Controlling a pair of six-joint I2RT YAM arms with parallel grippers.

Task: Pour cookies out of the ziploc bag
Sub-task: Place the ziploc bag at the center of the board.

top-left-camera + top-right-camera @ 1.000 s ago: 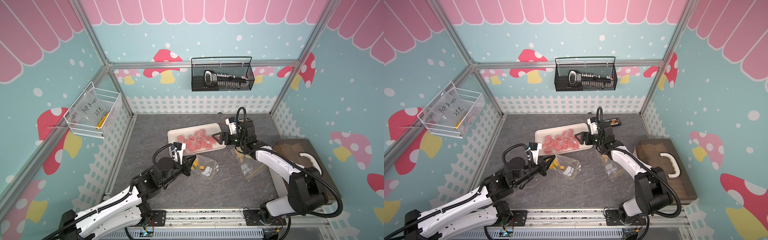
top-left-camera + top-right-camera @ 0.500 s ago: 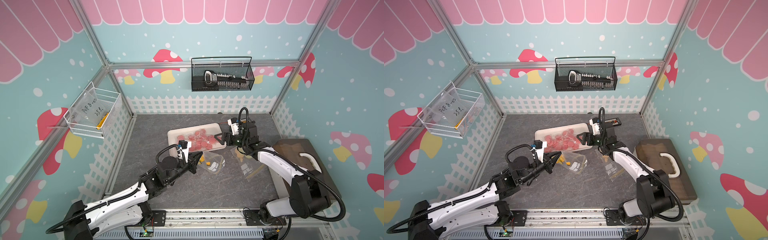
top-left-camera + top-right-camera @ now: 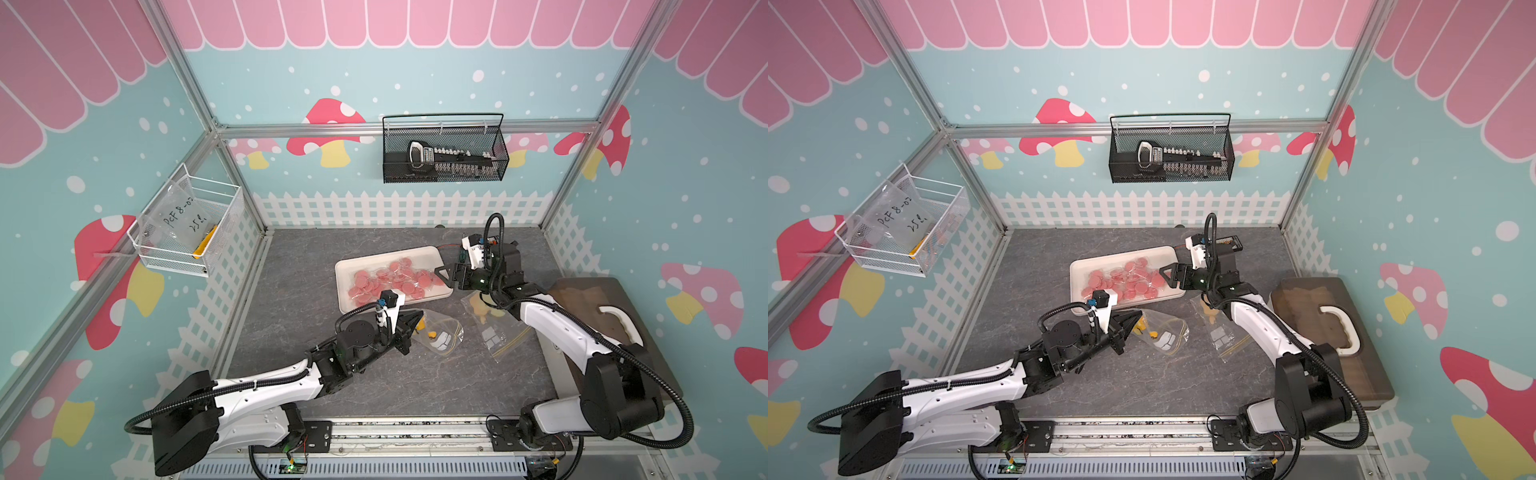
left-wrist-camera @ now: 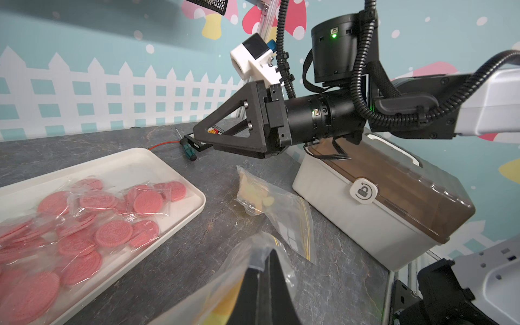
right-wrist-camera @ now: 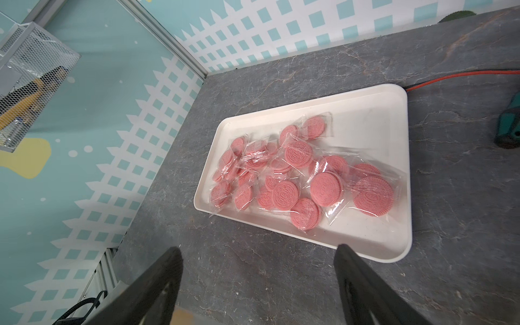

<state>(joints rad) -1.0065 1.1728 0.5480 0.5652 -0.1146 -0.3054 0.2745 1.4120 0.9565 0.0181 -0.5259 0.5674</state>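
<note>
Grey tabletop (image 3: pixel 299 291): cookies (image 4: pixel 114 233) on tray (image 4: pixel 126 168), box (image 4: pixel 351 225), screwdriver (image 4: pixel 188 150), loose bag (image 4: pixel 281 213), held bag (image 3: pixel 442 334)

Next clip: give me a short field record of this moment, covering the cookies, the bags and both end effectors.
cookies: pink, many in clear wrappers, heaped in the white tray
left end effector: shut on the clear zip bag, which holds yellow pieces, beside the tray
right end effector: open, empty, at the tray's end
second bag: flat on the table, partly under the right arm
</note>
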